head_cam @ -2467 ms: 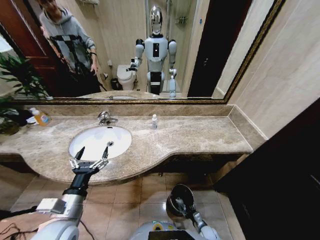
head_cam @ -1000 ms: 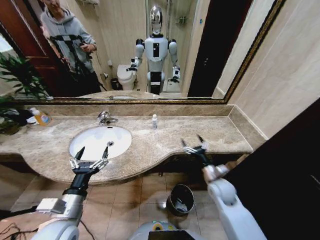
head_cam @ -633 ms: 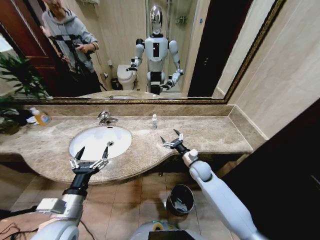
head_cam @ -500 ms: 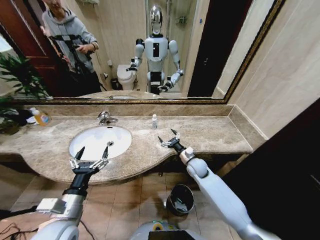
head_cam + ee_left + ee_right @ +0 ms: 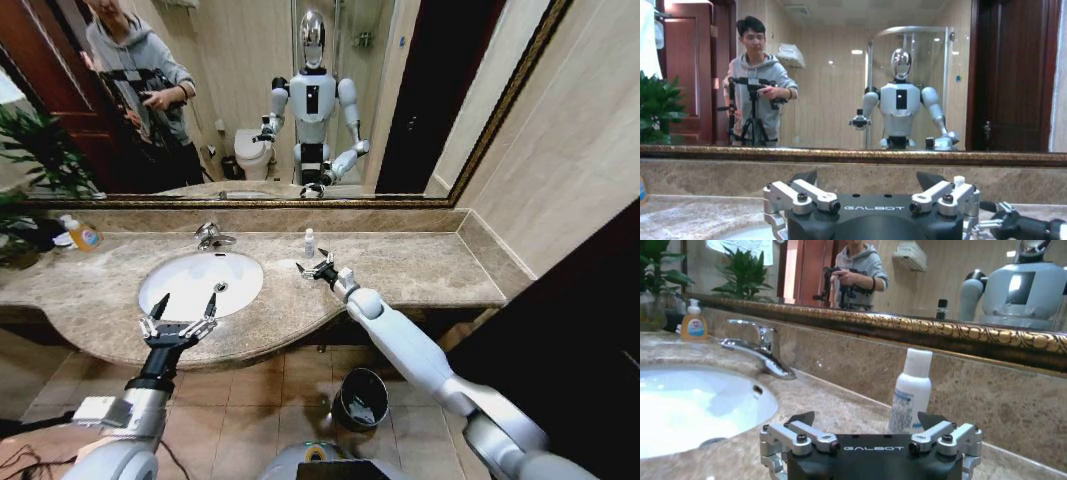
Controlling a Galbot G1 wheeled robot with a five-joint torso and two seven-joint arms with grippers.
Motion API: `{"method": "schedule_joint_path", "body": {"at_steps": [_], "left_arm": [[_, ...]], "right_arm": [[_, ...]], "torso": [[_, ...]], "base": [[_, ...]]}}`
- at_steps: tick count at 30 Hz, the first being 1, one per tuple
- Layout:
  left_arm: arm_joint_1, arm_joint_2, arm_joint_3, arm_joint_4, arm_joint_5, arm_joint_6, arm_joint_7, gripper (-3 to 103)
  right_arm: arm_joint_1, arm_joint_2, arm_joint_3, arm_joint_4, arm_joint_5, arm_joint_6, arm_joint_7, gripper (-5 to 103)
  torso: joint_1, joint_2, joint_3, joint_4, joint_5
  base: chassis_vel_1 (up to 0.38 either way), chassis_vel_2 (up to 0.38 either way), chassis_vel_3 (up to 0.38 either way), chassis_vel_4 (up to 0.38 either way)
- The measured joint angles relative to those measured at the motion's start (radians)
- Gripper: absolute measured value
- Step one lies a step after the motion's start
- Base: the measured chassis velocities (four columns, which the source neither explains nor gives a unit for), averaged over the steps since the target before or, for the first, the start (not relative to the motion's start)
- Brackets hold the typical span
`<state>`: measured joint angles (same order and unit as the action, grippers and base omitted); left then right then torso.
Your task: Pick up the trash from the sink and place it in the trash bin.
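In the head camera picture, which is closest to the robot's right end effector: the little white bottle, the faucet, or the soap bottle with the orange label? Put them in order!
From the right end effector:
1. Little white bottle, by the back wall.
2. Faucet, behind the sink.
3. Soap bottle, far left end of the counter.

Right gripper (image 5: 318, 268), fingers spread, low over bare marble counter (image 5: 420, 265). Small white bottle (image 5: 911, 391) stands upright just ahead, near the backsplash. Chrome faucet (image 5: 759, 355) rises behind the sink (image 5: 200, 283). Left gripper (image 5: 180, 318) hangs spread above the basin's front rim.
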<state>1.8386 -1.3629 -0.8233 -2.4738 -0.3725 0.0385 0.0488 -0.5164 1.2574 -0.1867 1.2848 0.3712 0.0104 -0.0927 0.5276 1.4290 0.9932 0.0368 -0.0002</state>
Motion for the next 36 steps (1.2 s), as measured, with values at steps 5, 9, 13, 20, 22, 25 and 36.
{"method": "schedule_joint_path", "body": {"at_steps": [5,9,13,20,22,25,36], "left_arm": [[0.000,0.000,0.000,0.000,0.000,0.000,0.000,100],[0.000,0.000,0.000,0.000,0.000,0.000,0.000,100],[0.000,0.000,0.000,0.000,0.000,0.000,0.000,100],[0.000,0.000,0.000,0.000,0.000,0.000,0.000,100],[0.000,0.000,0.000,0.000,0.000,0.000,0.000,100],[0.000,0.000,0.000,0.000,0.000,0.000,0.000,100],[0.000,0.000,0.000,0.000,0.000,0.000,0.000,100]], "right_arm": [[0.037,0.024,-0.008,-0.043,0.005,0.003,0.003,100],[0.072,0.063,-0.005,-0.097,0.002,0.008,0.018,100],[0.084,0.086,0.017,-0.134,-0.010,0.012,0.033,100],[0.090,0.092,0.090,-0.205,-0.055,0.037,0.047,87],[0.090,0.093,0.092,-0.209,-0.051,0.036,0.050,82],[0.090,0.098,0.094,-0.212,-0.045,0.034,0.051,71],[0.077,0.118,0.084,-0.180,-0.043,0.032,0.051,29]], "torso": [[0.000,0.000,0.000,-0.0001,0.0000],[0.000,0.000,0.000,0.0001,-0.0001],[0.000,0.000,0.000,0.0001,-0.0001],[0.000,0.000,0.000,-0.0002,0.0003],[0.000,0.000,0.000,-0.0003,0.0003],[0.000,0.000,0.000,-0.0001,0.0003],[0.000,0.000,0.000,0.0000,0.0002]], "base": [[0.000,0.000,0.000,0.000],[0.000,0.000,0.000,0.000],[0.000,0.000,0.000,0.000],[0.000,0.000,0.000,0.000],[0.000,0.000,0.000,0.000],[0.000,0.000,0.000,0.000],[0.000,0.000,0.000,0.000]]}}
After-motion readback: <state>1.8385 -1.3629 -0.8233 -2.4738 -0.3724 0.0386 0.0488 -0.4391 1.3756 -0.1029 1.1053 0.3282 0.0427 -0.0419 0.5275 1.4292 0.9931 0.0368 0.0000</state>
